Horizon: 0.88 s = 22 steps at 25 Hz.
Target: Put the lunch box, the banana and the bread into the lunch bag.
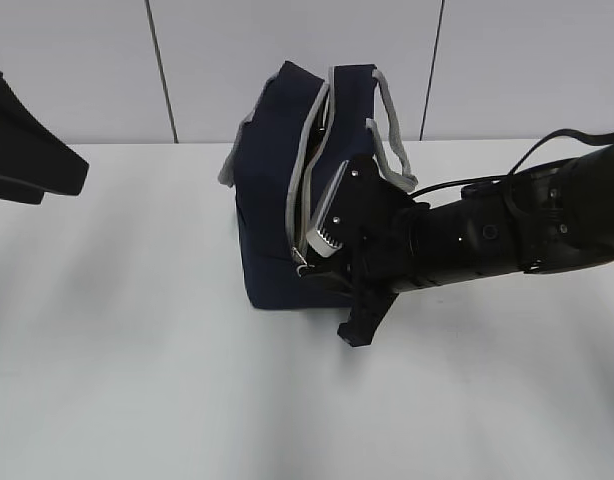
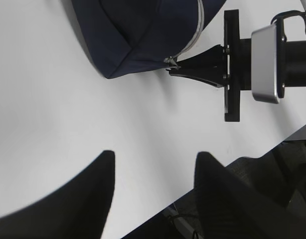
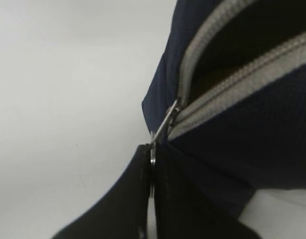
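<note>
The dark navy lunch bag [image 1: 272,200] stands at the middle back of the white table, its grey zipper [image 1: 305,195] partly open. My right gripper [image 1: 305,262] is shut on the zipper's ring pull [image 3: 160,130] at the bag's lower front corner. The bag also shows in the right wrist view [image 3: 252,129] and in the left wrist view [image 2: 138,35]. My left gripper [image 2: 155,157] is open and empty, above bare table to the left of the bag. The lunch box, the banana and the bread are out of view.
The white table [image 1: 137,330] lies around the bag. The left arm's dark body [image 1: 27,150] hangs at the far left. The table's front edge [image 2: 242,154] shows in the left wrist view. Two grey strap handles [image 1: 392,130] stand up from the bag.
</note>
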Motion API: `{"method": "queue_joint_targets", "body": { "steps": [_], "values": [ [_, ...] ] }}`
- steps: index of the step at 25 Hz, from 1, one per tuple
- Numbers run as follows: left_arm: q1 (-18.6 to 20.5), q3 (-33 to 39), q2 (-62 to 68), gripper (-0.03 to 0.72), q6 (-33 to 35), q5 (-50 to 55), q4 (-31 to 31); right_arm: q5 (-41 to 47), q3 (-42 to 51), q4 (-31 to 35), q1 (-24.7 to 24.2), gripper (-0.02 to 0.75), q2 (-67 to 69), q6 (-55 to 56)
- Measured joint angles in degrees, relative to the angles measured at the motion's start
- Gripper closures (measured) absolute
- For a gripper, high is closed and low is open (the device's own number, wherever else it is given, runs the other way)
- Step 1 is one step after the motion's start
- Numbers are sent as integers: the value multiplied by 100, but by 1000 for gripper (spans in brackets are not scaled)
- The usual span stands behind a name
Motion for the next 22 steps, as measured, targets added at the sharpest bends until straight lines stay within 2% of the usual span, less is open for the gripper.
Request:
{"method": "queue_joint_targets", "body": {
  "steps": [22],
  "values": [
    [0, 0, 0, 317, 0, -16, -17, 1, -120, 89, 0, 754, 216, 12]
  ]
}}
